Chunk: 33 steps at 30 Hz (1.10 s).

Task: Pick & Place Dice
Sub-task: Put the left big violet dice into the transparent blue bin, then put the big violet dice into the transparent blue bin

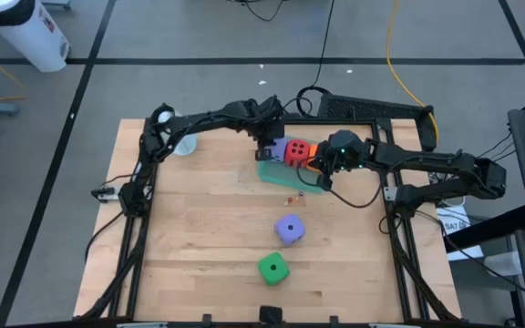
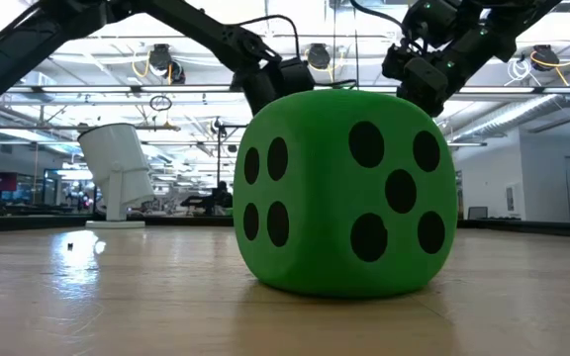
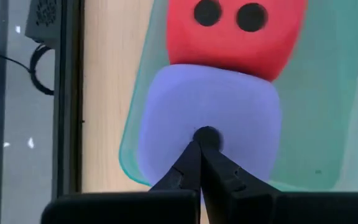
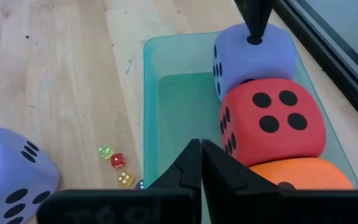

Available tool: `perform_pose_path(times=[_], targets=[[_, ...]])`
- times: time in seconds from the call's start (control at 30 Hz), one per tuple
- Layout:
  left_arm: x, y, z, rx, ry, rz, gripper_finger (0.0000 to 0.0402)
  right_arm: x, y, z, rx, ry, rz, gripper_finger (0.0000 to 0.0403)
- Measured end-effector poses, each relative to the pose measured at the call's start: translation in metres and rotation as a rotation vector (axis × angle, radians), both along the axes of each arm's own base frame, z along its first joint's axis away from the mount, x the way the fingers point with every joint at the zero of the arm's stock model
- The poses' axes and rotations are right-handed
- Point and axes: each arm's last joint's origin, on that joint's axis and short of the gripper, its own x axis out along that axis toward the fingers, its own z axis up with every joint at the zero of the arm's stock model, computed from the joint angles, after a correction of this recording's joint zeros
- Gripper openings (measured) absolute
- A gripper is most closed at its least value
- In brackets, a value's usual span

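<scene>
A translucent green tray (image 1: 279,175) near the table's far edge holds three dice in a row: purple (image 4: 253,56), red (image 4: 269,121) and orange (image 4: 300,173). A second purple die (image 1: 289,229) and a green die (image 1: 273,268) rest on the bare wood nearer the front. The green die (image 2: 349,193) fills the low view. My left gripper (image 3: 201,142) is shut, directly above the tray's purple die (image 3: 207,134). My right gripper (image 4: 201,146) is shut and hovers over the tray's open part beside the red die, touching nothing. My left gripper comes from above, pointing down, and its shut fingertips (image 4: 253,34) meet the top face of the tray's purple die at its single dark pip (image 3: 207,132). It is not pinching anything. The die sits upright in the tray's end, against the red die.
Four tiny translucent dice (image 4: 117,160) lie on the wood beside the tray. A pale cup-like object (image 1: 185,144) stands at the table's far left. The dark frame rail (image 4: 328,56) runs close behind the tray. Bare wood lies around the two loose dice.
</scene>
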Motion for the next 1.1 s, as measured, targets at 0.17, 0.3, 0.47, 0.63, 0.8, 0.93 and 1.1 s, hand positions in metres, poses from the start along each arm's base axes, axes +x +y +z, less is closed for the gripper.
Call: perform_pose_path(times=[0.17,0.3,0.47,0.63,0.8,0.93,1.1], targets=[[-0.015,-0.016,0.052,0.028,-0.099,-0.030,0.0002,0.000,0.000,0.000,0.004,0.000,-0.003,0.0000],[-0.037,-0.021,0.077,-0.076,-0.102,0.022,0.0004,-0.001,0.001,-0.003,0.041,0.002,-0.029,0.0000],[-0.056,-0.034,0.075,-0.213,-0.005,0.108,0.0003,-0.009,0.011,-0.030,0.103,0.074,-0.039,0.0000],[-0.066,-0.048,0.028,-0.248,0.044,0.172,0.0002,-0.022,0.031,-0.068,0.122,0.123,-0.073,0.0000],[-0.084,-0.060,-0.010,-0.252,-0.031,0.265,0.0002,-0.031,0.050,-0.080,0.048,-0.011,-0.092,0.0000],[-0.092,-0.063,-0.017,-0.207,-0.120,0.435,0.0004,-0.037,0.054,-0.074,-0.002,-0.085,-0.100,0.0000],[-0.095,-0.064,-0.031,-0.152,-0.136,0.640,0.0002,-0.041,0.054,-0.061,-0.035,-0.162,-0.084,0.0000]])
